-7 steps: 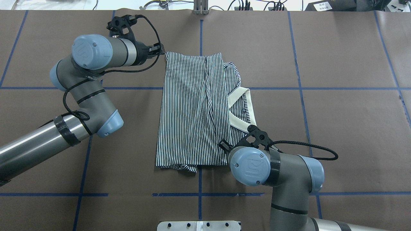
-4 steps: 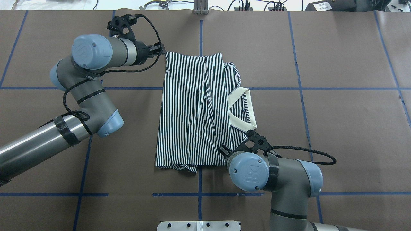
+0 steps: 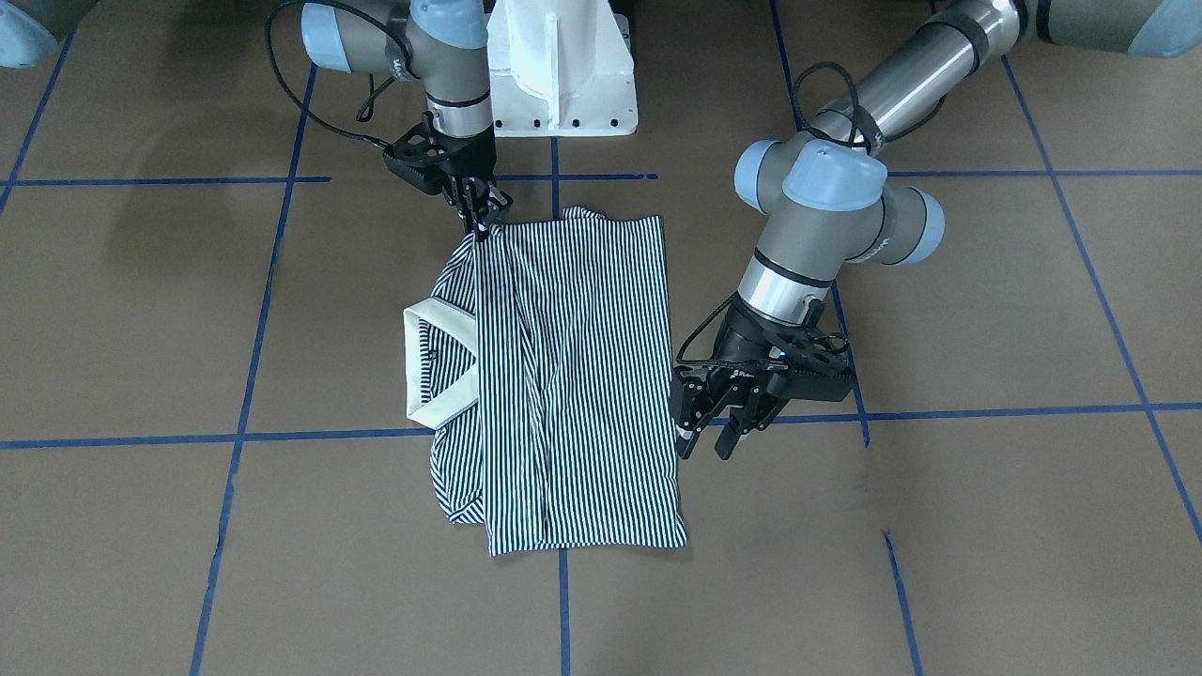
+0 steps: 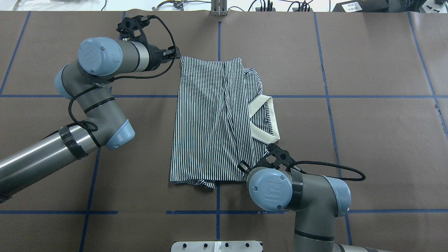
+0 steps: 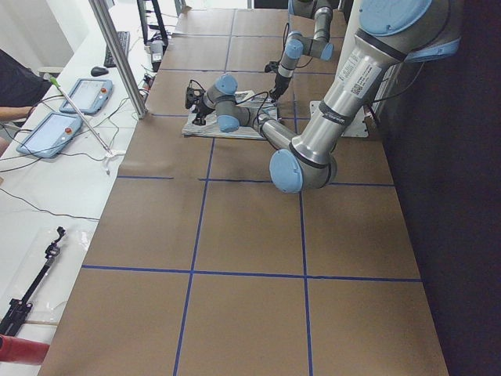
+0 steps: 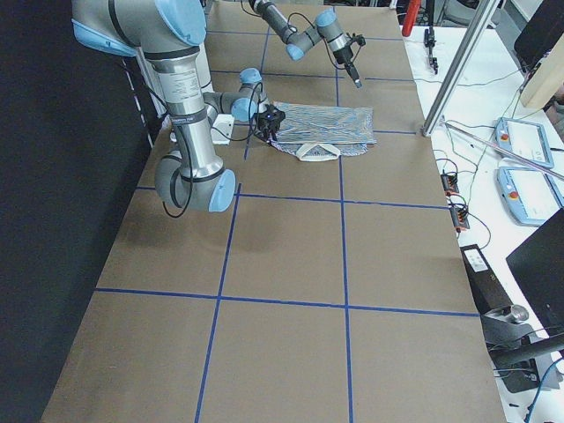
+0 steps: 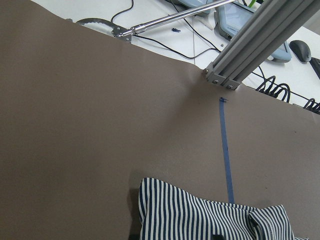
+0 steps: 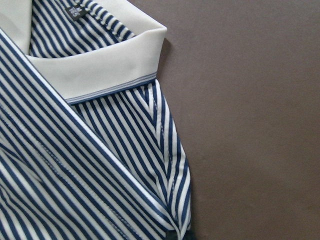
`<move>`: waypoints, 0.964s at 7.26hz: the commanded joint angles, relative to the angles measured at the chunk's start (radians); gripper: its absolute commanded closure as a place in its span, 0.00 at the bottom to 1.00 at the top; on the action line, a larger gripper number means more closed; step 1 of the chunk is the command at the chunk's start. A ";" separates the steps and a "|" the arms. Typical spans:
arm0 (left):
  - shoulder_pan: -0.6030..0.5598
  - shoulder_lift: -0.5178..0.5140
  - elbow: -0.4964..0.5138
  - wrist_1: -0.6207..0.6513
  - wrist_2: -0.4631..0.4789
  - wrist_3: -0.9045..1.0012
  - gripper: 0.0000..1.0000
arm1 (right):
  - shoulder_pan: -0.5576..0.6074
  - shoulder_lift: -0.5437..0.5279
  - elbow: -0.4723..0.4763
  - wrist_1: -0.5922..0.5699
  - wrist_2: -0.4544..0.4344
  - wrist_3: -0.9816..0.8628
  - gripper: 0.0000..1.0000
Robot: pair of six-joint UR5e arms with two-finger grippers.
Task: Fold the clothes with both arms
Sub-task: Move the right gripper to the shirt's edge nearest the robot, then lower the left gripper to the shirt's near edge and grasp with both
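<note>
Since a second ago the right arm (image 4: 315, 196) has drawn its wrist a little back toward the robot's base and lower over the shirt's (image 4: 210, 119) near corner. The left arm (image 4: 101, 101) and the shirt have not shifted.

The right gripper (image 3: 482, 218) is closing its fingers on the shirt's near edge, where the cloth peaks up slightly. The left gripper (image 3: 706, 441) is spread and hangs just beside the far left corner of the shirt, not touching it.

A small dark label (image 8: 75, 10) sits inside the collar (image 8: 100, 65), its writing too small to read. The blue cap (image 4: 269, 189) on the right arm's joint bears an embossed logo that I cannot make out.

The shirt lies mid-table, folded into a long rectangle of thin navy-and-white stripes with soft lengthwise creases. The cream collar is smooth, with a fine striped band along its edge, and sticks out on the robot's right. The table (image 4: 367, 140) has a matte brown cover crossed by blue tape (image 4: 217, 211) in a grid.
</note>
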 commanded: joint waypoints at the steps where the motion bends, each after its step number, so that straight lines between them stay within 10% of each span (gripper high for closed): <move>1: 0.000 0.000 -0.003 0.002 0.000 -0.001 0.43 | 0.003 0.008 0.009 0.002 0.000 -0.004 1.00; 3: 0.032 0.038 -0.091 0.027 -0.021 -0.110 0.43 | 0.009 -0.003 0.050 -0.005 0.008 -0.008 1.00; 5: 0.198 0.246 -0.469 0.235 -0.003 -0.294 0.43 | 0.012 -0.007 0.089 -0.012 0.009 -0.008 1.00; 7: 0.425 0.339 -0.561 0.343 0.179 -0.431 0.43 | 0.011 -0.018 0.093 -0.012 0.009 -0.008 1.00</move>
